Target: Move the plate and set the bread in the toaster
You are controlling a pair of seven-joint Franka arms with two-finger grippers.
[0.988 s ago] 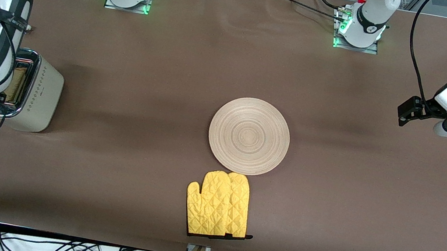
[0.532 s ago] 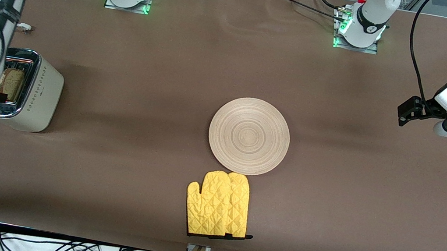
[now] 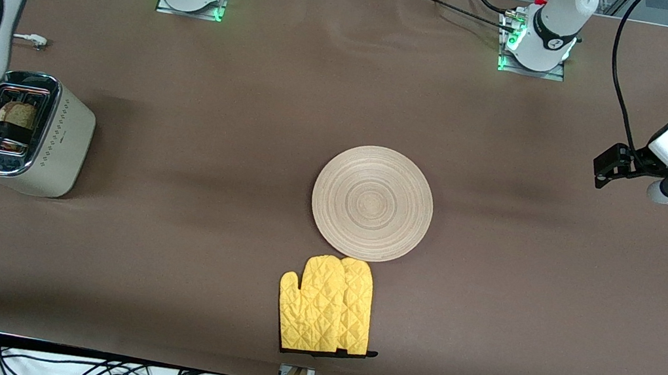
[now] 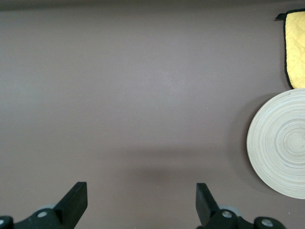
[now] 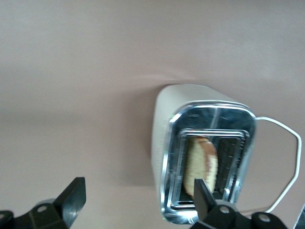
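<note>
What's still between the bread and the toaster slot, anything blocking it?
Nothing visible. The bread already stands in a slot of the toaster. The right gripper is open above the toaster, holding nothing. The left gripper waits open at its own end of the table.

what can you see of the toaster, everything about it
The toaster is a boxy cream appliance with a shiny chrome top, two slots and a small dotted pattern on its side. It stands upright on the brown table at the right arm's end, its white cord looping beside it. The bread sits upright in one slot, its top showing. The right gripper hangs above, fingers open, touching nothing.
</note>
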